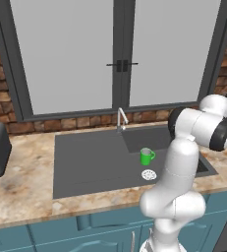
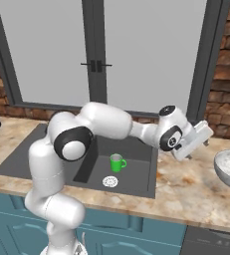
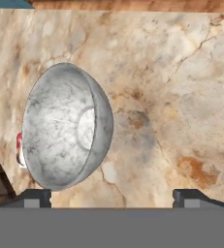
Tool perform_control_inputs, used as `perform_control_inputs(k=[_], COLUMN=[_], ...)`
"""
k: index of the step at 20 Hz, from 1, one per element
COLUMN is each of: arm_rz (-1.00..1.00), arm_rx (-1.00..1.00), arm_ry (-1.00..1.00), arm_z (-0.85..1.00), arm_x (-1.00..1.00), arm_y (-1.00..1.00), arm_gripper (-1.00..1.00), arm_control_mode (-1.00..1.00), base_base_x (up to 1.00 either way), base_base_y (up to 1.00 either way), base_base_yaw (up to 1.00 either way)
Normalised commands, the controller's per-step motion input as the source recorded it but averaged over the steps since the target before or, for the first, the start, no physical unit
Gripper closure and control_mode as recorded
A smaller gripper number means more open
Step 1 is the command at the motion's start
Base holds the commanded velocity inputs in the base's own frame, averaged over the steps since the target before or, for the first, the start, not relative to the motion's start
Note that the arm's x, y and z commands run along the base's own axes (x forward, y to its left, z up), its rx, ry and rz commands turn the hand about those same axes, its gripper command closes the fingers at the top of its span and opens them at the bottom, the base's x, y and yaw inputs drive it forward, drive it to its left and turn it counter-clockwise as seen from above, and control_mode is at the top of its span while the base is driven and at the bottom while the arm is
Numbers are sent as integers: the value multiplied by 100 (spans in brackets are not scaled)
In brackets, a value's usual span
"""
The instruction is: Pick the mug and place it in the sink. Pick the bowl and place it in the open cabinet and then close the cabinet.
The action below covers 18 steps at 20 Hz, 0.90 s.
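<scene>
Marbled tan stone counter (image 3: 181, 97) lies bare between my spread gripper (image 3: 112, 197) and the round dull-grey metal bowl (image 3: 65, 127). A small red object (image 3: 19, 145) peeks from behind it, mostly hidden. The small bright green mug (image 2: 117, 163) stands in the dark grey recessed sink (image 2: 136, 149).

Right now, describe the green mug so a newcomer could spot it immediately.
Find the dark grey sink set into the marbled counter below the window. The mug stands upright in its basin, beside the round silver drain. It is the only bright green thing there.
</scene>
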Motion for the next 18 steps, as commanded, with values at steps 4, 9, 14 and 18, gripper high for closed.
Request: perform_control_inputs(k=[4, 9, 14, 18], arm_rz=[-5, 0, 0, 0], arm_rx=[11, 8, 5, 3], arm_ry=[0, 0, 0, 0], arm_z=[0, 0, 0, 0], arm_x=[-16, -1, 0, 0], arm_y=[-27, -28, -39, -19], arm_gripper=[-100, -100, -100, -100], arm_control_mode=[-100, -100, -100, -100], base_base_x=[0, 0, 0, 0], base_base_y=[0, 0, 0, 0], base_base_yaw=[0, 0, 0, 0])
